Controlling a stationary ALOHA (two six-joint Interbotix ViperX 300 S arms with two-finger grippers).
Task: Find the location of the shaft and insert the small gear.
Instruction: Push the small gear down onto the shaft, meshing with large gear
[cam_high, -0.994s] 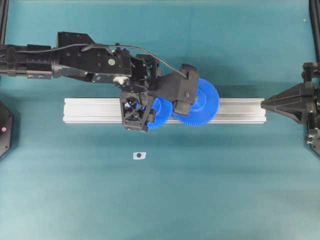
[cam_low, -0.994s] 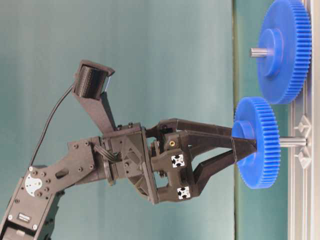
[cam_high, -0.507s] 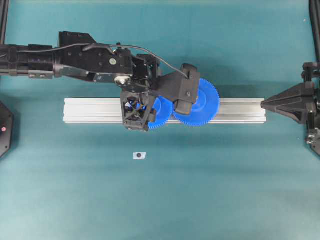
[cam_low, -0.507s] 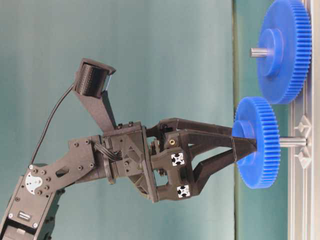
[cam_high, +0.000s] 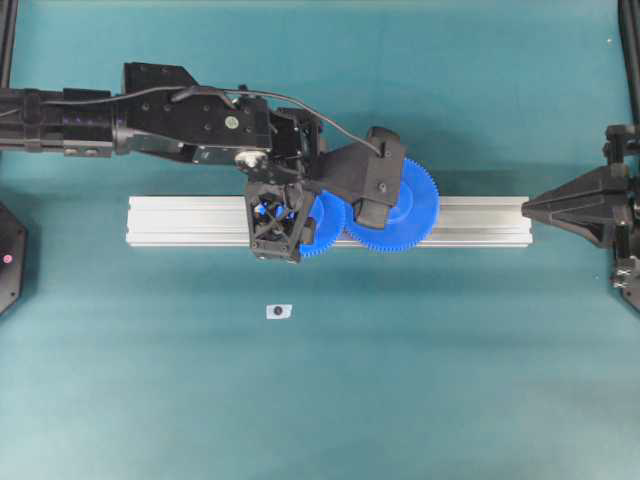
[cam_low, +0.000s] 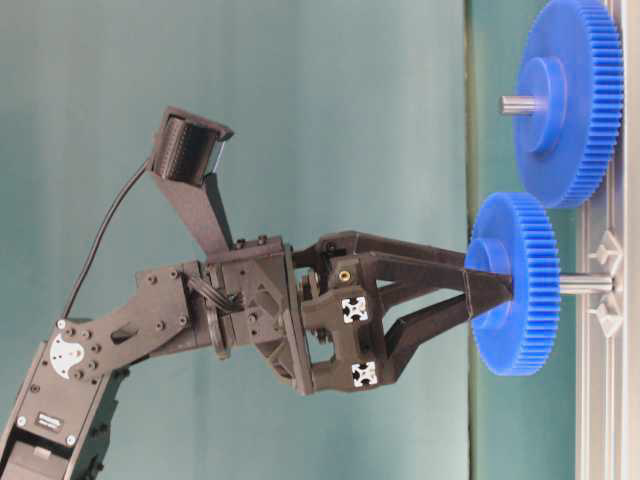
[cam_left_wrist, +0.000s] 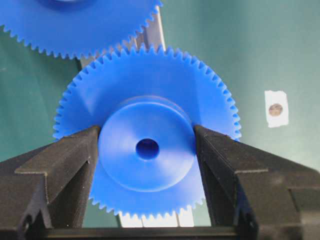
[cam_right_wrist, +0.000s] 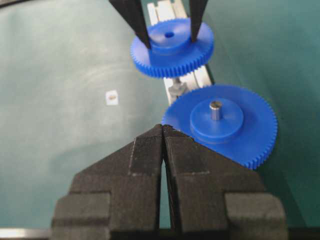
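Left gripper (cam_left_wrist: 147, 150): we see its two black fingers (cam_left_wrist: 65, 165) pressed on the round hub of the small gear (cam_left_wrist: 145, 145), one on each side. It is clamped on that gear.
Small gear: we see it held over the silver rail (cam_high: 180, 222), just left of the big gear (cam_high: 412, 205). In the table-level view the shaft (cam_low: 585, 284) pokes out of its far side toward the rail, so the gear sits on the shaft but is not yet down at the rail.
White tag (cam_high: 279, 311): we see a tiny white bit with a dark dot on the green table (cam_high: 320, 400), near the rail and apart from it.
Big gear: we see it on the rail with its own metal pin (cam_right_wrist: 215, 110) in the middle. Its teeth look very close to the small gear's teeth.
Right gripper (cam_right_wrist: 163, 145): we see its fingers pressed together with nothing between them. It waits far to the right, well apart from the gears.
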